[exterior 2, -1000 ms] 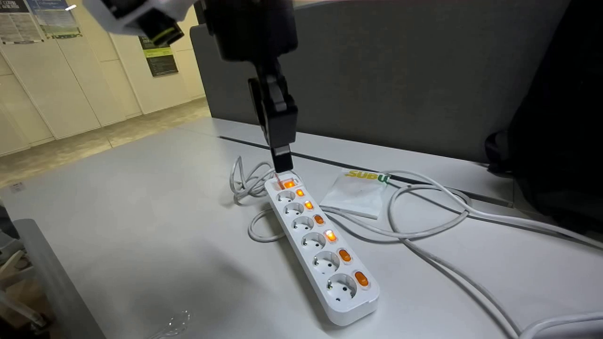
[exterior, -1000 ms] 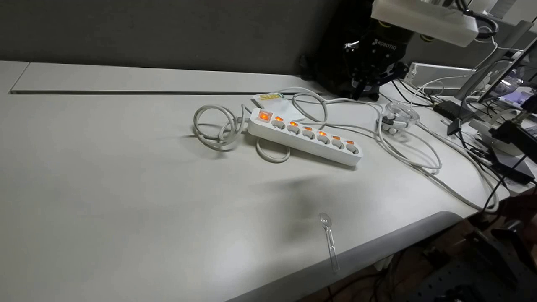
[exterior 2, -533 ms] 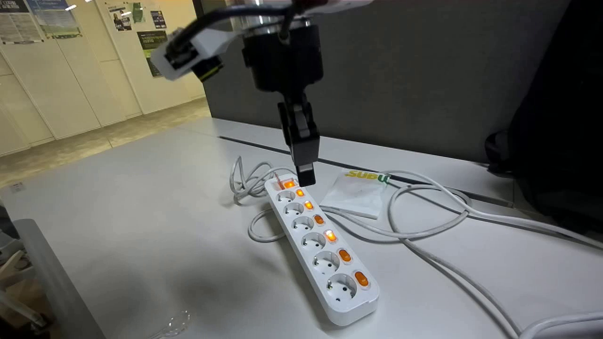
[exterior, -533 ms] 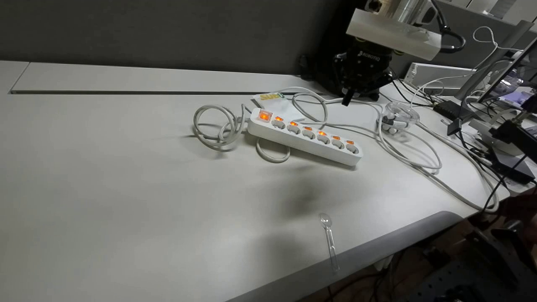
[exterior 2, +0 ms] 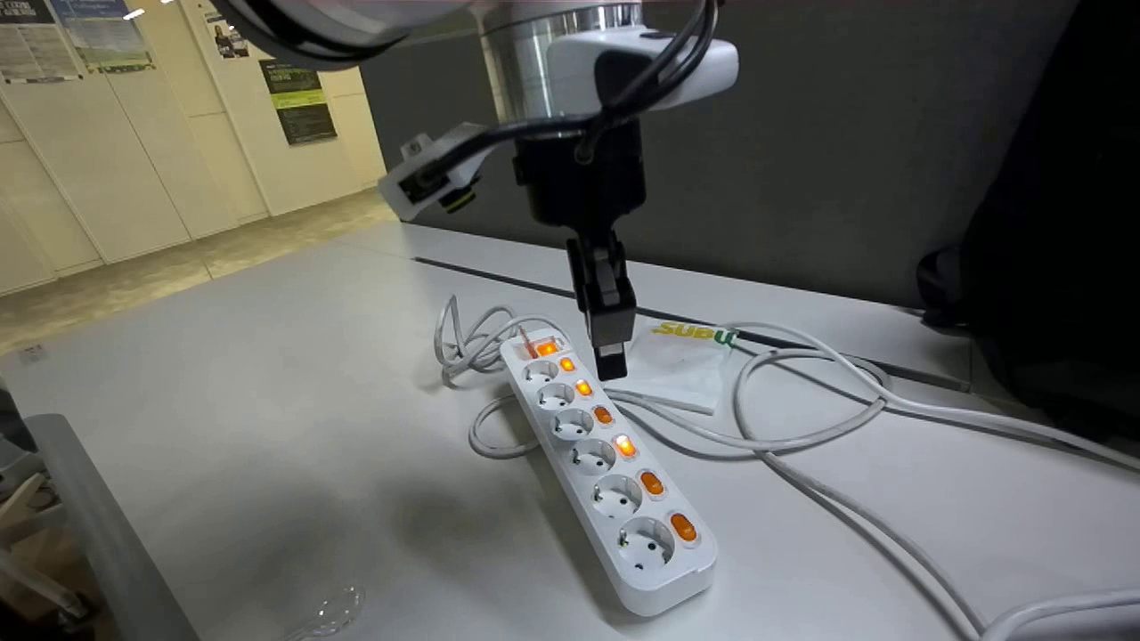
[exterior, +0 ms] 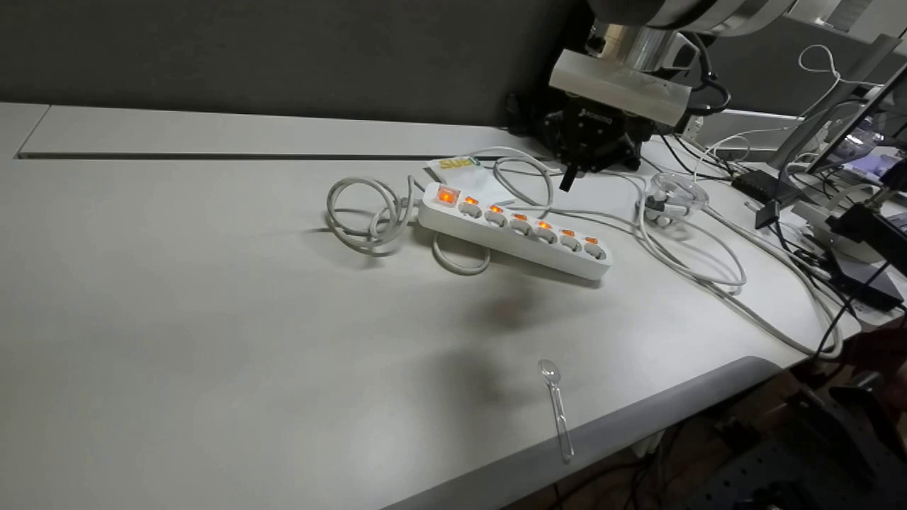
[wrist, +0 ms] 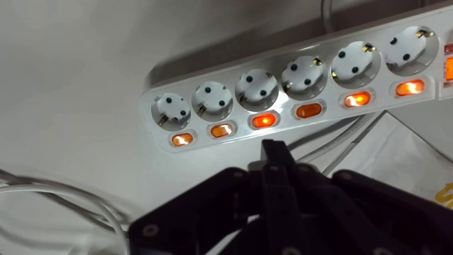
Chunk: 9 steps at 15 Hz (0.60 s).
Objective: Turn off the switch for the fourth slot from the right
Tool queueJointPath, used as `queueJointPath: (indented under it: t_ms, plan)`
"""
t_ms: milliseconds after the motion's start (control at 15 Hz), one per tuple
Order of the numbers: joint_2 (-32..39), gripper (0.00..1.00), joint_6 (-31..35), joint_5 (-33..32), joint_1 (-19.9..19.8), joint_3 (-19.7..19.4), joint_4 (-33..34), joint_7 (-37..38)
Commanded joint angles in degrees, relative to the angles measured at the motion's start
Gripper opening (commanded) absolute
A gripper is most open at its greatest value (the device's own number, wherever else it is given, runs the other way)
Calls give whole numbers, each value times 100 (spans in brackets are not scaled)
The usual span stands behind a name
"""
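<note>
Turning off the lit orange oval rocker switch point(wrist: 263, 120) is not yet done, to judge by its glow. The oblong white plastic power strip point(exterior: 514, 246) that carries it is placed ahead of the tool, with its row of switches on the side nearest the fingertips. The black two-fingered Robotiq gripper point(wrist: 274, 148) is closed, nothing is seen between its fingers, and no contact with the strip is shown.

In the wrist view the rocker is found just beyond the tips, a little left of them. The fourth round white socket point(wrist: 256, 90), counted from the right there, is paired with it, the rectangular orange main switch point(wrist: 449, 69) being seen well to the right of the tips; so it is judged to be the target. If the count is made from the opposite end, an unlit orange oval rocker switch point(wrist: 309, 111) is reached instead, ahead of the tips and to their right.

Only the placing of the tips near the switch row appears to be done. A lining-up, a lowering and a press on the lit rocker are judged to be left
</note>
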Motion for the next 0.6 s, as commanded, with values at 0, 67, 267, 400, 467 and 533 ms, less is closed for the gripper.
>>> queueJointPath:
  t_ms: [0, 67, 267, 400, 467, 533]
  plan:
    - [290, 0, -15, 205, 186, -104, 298, 235]
    - [360, 0, -49, 295, 204, -91, 359, 220]
    - [597, 0, 11, 439, 316, -111, 521, 290]
    - [747, 0, 66, 492, 384, -110, 627, 306]
    - [826, 0, 51, 502, 415, -120, 698, 321]
    - [895, 0, -4, 515, 429, -123, 776, 294]
